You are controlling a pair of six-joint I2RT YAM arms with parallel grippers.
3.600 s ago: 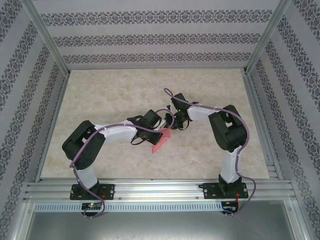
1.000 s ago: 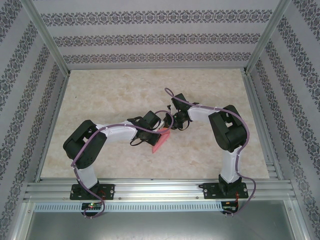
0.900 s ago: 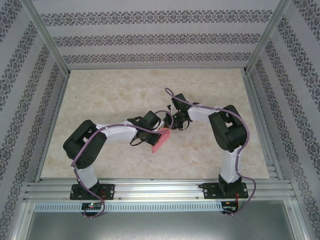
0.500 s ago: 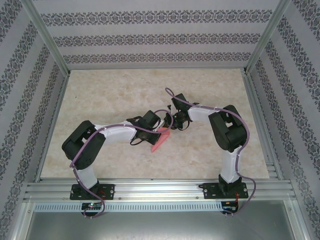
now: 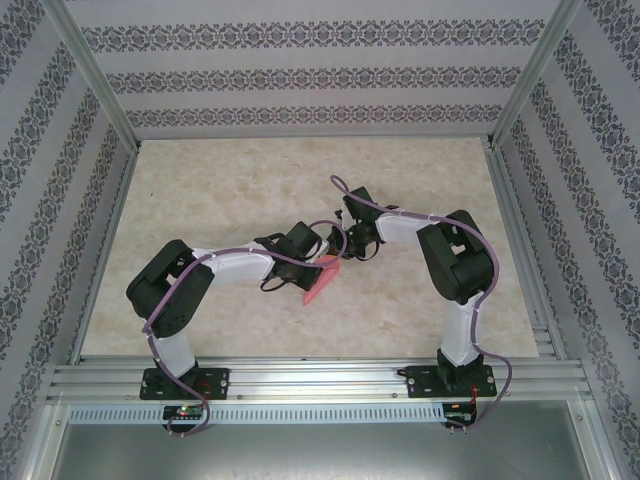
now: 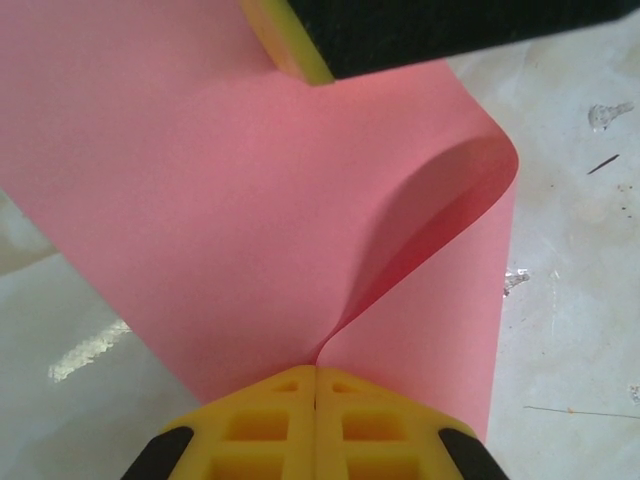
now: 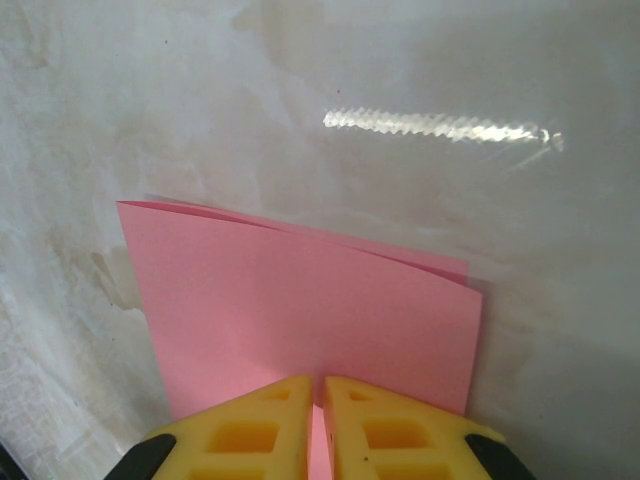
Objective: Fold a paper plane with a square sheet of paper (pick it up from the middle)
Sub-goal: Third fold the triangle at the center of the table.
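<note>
Looking at the middle of the worktop, you have the thin pink-red square sheet of paper, doubled over, pinched by the left arm only: left end effector pressed shut on its looped fold, right end effector slightly open at the opposite side. Its long axis runs from them toward the near edge.
</note>
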